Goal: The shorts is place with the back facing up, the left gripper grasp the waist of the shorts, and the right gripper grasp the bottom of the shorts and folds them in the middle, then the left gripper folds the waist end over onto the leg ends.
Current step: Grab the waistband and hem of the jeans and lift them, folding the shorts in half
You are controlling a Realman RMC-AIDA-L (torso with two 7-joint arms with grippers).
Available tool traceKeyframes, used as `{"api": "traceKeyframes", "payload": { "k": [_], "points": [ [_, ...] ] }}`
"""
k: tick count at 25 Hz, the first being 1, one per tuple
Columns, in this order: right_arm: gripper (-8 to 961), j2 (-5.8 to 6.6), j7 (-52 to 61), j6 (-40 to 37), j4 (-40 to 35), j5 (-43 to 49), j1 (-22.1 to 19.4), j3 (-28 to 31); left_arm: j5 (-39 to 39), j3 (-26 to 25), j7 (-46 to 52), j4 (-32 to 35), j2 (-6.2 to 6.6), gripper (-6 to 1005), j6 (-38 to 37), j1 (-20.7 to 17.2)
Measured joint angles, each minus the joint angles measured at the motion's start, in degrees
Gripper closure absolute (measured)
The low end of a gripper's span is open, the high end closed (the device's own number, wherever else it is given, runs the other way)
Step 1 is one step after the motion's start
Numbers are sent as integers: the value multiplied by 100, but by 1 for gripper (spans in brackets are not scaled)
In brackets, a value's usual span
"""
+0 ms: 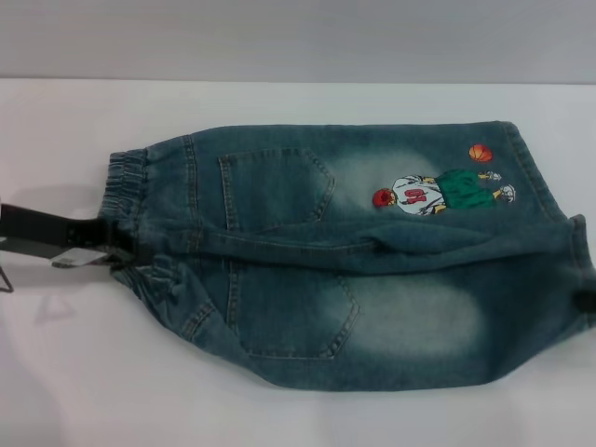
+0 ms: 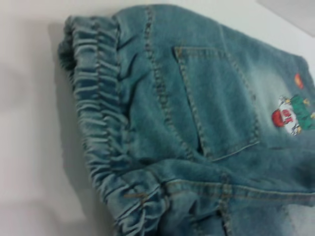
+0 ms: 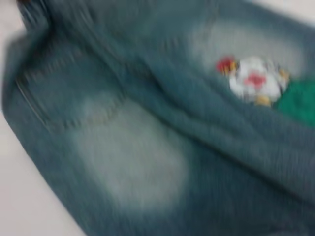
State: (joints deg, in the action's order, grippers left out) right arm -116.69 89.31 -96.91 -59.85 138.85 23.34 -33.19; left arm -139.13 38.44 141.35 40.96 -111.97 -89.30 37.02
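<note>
A: Right, the shorts (image 1: 372,251) are partly lifted off the white desk (image 1: 74,372), back side up, both patch pockets showing.

B: And the left hand (image 1: 130,251)?

A: Its black arm reaches across the desk and its tip meets the waist of the shorts (image 1: 140,223) about halfway along the band. The crinkled elastic bunches up right at the hand. The fingers are pinching the cloth; the tip merges with the dark denim.

B: What does the left wrist camera give?

A: Just the gathered band (image 2: 98,123) close up, ridges running across it, with a pocket (image 2: 216,98) beyond and the cartoon patch (image 2: 290,115) farther off. No fingers show there.

B: Right hand?

A: A dark sliver (image 1: 587,305) at the far edge of the head view, touching the bottom of the shorts (image 1: 559,233). Too little of it shows to say whether it is spread or pressed together. Its wrist camera is filled with blurred denim, a pale washed patch (image 3: 133,162) and the cartoon (image 3: 253,81).

B: How does the cloth lie between the two hands?

A: A raised ridge (image 1: 372,247) runs from the left hand's end toward the right hand's end, between the two legs. The basketball player (image 1: 438,191) and orange ball (image 1: 480,152) sit on the leg beyond that ridge, nearer the right hand than the left.
</note>
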Motion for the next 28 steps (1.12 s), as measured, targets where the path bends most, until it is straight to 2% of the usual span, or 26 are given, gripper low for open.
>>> {"api": "traceKeyframes", "payload": {
  "k": [4, 6, 13, 17, 23, 28],
  "points": [
    [953, 117, -370, -482, 140, -354, 5, 603, 103, -40, 121, 0, 3, 942, -93, 105],
    [954, 135, -427, -579, 178, -442, 10, 735, 213, -40, 136, 0, -5, 942, -119, 148],
    [954, 145, -571, -636, 374, -976, -92, 876, 636, -113, 147, 0, 6, 942, -101, 215],
    [953, 226, -624, -637, 597, -1382, -138, 932, 741, -328, 147, 22, 45, 942, -25, 216],
    [954, 307, -741, -430, 989, -1800, -126, 988, 862, -600, 94, 9, 54, 942, 305, 201],
    [953, 322, -748, 150, 1331, -2042, -59, 1020, 1064, -614, 2, -1, 16, 942, 618, 177]
  ]
}}
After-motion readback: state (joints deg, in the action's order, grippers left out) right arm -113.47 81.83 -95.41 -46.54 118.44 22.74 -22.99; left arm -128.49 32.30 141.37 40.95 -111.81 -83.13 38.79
